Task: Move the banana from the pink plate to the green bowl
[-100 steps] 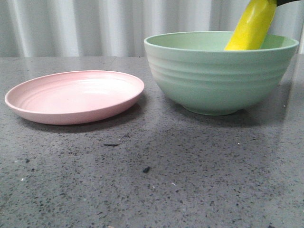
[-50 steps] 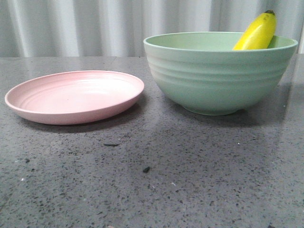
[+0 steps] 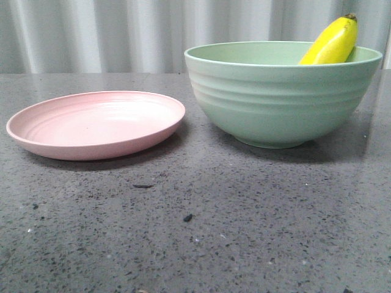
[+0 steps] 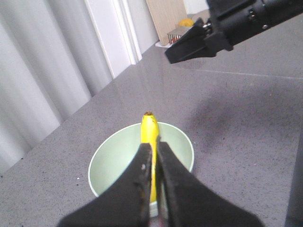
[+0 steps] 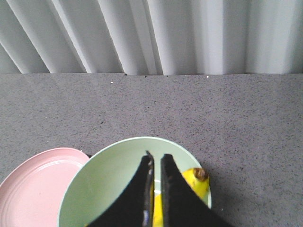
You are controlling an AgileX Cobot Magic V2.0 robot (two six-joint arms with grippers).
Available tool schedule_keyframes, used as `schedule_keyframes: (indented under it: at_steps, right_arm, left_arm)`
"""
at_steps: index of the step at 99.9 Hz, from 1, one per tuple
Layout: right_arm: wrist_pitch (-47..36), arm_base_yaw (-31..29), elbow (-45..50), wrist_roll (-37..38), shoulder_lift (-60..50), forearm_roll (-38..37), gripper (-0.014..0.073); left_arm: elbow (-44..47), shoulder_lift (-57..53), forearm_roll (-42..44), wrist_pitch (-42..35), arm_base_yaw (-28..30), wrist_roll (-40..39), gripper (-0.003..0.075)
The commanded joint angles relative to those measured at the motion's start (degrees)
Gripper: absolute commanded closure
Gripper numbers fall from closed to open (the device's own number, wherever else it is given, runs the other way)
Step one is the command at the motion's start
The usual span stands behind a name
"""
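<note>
1. Banana count is one: a single smooth, glossy, bright yellow curved banana [image 3: 333, 43] is seen leaning inside the bowl against its right-hand wall, its dark tip raised above the rim.
2. One large, deep, round, pale mint-green bowl [image 3: 278, 97] with horizontal ribs is counted; it is placed on the right half of the table.
3. One shallow, round, pale pink plate [image 3: 98, 125] with faint concentric ridges is counted; it is set just beside the bowl on the left, and nothing is seen lying in it.
4. One speckled dark grey stone-like table top [image 3: 195, 232] is seen under both dishes, with a few small dark specks [image 3: 188, 217] scattered on it in front.
5. Two grippers are counted, neither visible in the front view. The left gripper [image 4: 154, 165] is held above the bowl with its black fingers nearly closed and nothing clamped between them. The right gripper [image 5: 155, 168] is likewise held above the bowl, fingers nearly together and empty.
6. White pleated curtains [image 3: 122, 30] are seen behind the table.
</note>
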Motion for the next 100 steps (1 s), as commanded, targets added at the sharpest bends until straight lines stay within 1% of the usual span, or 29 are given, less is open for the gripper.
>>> schedule_keyframes:
  at_steps: [1,20,42,61,72,84,100]
  right_arm:
    - [-4.20,-0.27,1.41,-1.52,-4.47,-0.39,0.0661]
    - [-7.99,-0.27,11.43,-2.05,-13.77,-0.39,0.0661]
    - [-14.84,-0.27,23.89,-2.46,-25.98,-2.41,0.0661]
    - [-16.22,-0.27,31.52,-2.46,-35.65,-4.05,0.0661]
    - [-16.22,-0.27,34.66,-2.46,-39.72,-4.72,0.0661]
    - [-15.86,-0.27,36.42,-2.46,-42.80,-4.72,0.0661]
    - [-15.86,-0.27,36.74,-2.46,-43.15,-4.72,0.0661]
  left_arm:
    - [3.52,-5.58,-0.77,-7.81,0.22,-2.12,0.0741]
    - [16.58,-17.65,-0.66,-16.54,0.22,-5.15,0.0741]
    - [31.17,-30.41,-0.77,-22.90,0.22,-6.42,0.0741]
    - [42.81,-39.37,-1.81,-29.30,0.22,-6.42,0.0741]
    - [47.89,-43.09,-2.68,-33.26,0.22,-6.42,0.0741]
    - [50.93,-45.52,-2.68,-32.88,0.22,-6.42,0.0741]
    - [53.83,-45.67,-2.68,-32.88,0.22,-6.42,0.0741]
